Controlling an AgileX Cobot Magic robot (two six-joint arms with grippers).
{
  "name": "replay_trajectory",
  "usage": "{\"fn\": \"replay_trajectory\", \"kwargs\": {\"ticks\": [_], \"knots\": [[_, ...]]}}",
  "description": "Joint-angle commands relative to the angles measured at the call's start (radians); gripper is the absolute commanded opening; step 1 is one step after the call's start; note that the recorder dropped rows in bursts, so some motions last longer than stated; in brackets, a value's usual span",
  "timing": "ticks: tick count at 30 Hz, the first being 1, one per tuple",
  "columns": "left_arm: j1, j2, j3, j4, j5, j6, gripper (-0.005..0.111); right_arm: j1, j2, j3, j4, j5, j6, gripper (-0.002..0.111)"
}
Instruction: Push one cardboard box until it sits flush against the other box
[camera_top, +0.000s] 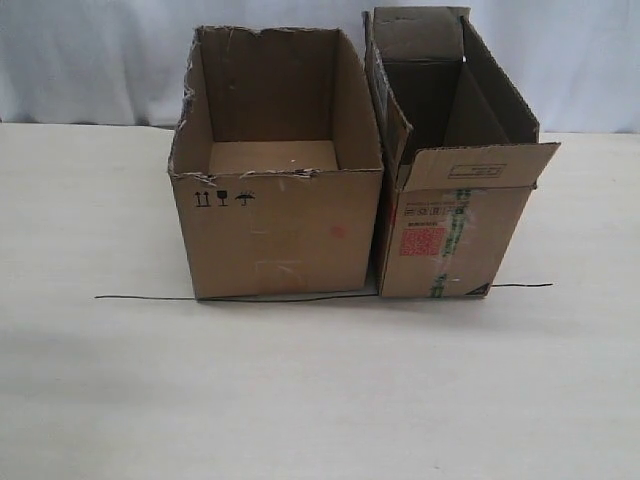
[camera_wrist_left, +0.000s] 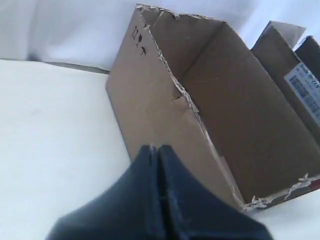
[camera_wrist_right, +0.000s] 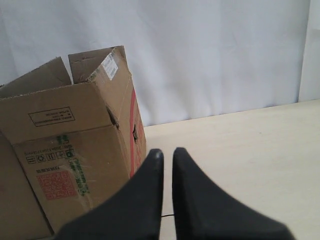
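The cardboard box (camera_top: 275, 230), wide with a torn rim and open on top, stands left of the other box (camera_top: 450, 235), which is narrower and has a red label. Their upper edges look closed up; a thin wedge of table shows between them at the front base. Neither gripper shows in the exterior view. My left gripper (camera_wrist_left: 154, 148) is shut with nothing in it, its tips at the outer side wall of the cardboard box (camera_wrist_left: 165, 115). My right gripper (camera_wrist_right: 167, 152) hangs beside the other box (camera_wrist_right: 75, 150), fingers a thin slit apart, holding nothing.
A thin black line (camera_top: 150, 297) runs across the table (camera_top: 320, 400) along the front of both boxes. A white curtain (camera_top: 100, 60) hangs behind. The other box's flap with a barcode label (camera_wrist_left: 305, 87) shows past the wide box in the left wrist view.
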Motion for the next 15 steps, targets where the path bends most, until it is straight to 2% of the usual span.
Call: {"fn": "replay_trajectory", "kwargs": {"ticks": [1, 4, 6, 10, 15], "knots": [[-0.103, -0.273, 0.226, 0.007, -0.206, 0.066, 0.0, 0.003, -0.003, 0.004, 0.002, -0.007, -0.009, 0.005], [-0.287, -0.535, 0.383, 0.016, -0.284, 0.067, 0.0, 0.003, -0.003, 0.004, 0.002, -0.007, -0.009, 0.005], [-0.353, -0.659, 0.445, 0.029, -0.33, 0.065, 0.0, 0.003, -0.003, 0.004, 0.002, -0.007, -0.009, 0.005], [-0.388, -0.922, 0.564, 0.039, -0.465, -0.042, 0.0, 0.003, -0.003, 0.004, 0.002, -0.007, -0.009, 0.005], [-0.388, -1.146, 0.633, 0.093, -0.499, -0.051, 0.0, 0.003, -0.003, 0.004, 0.002, -0.007, -0.009, 0.005]]}}
